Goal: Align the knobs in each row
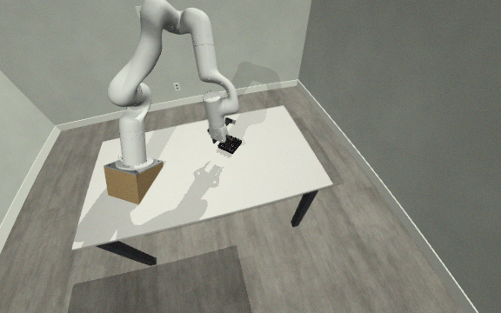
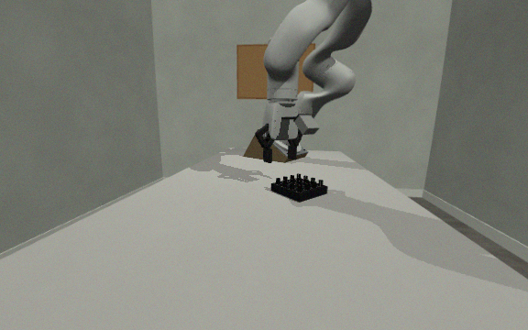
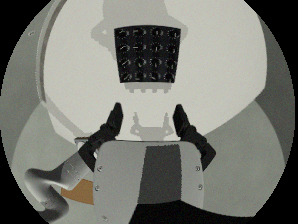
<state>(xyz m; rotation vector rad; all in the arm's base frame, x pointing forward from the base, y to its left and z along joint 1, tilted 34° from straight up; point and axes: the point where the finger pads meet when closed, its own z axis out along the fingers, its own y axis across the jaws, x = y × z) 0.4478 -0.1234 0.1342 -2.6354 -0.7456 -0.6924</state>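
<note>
Jaws spread wide and empty, gripper (image 3: 148,121) hangs above the knob box (image 3: 148,55), well apart.

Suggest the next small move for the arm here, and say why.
Probably a short drop toward the knob box. The hand is open, holds nothing, and hangs above and behind the box, touching no knob. From this height the white lines on the knobs are too small to read, so coming closer should come before picking one.
</note>
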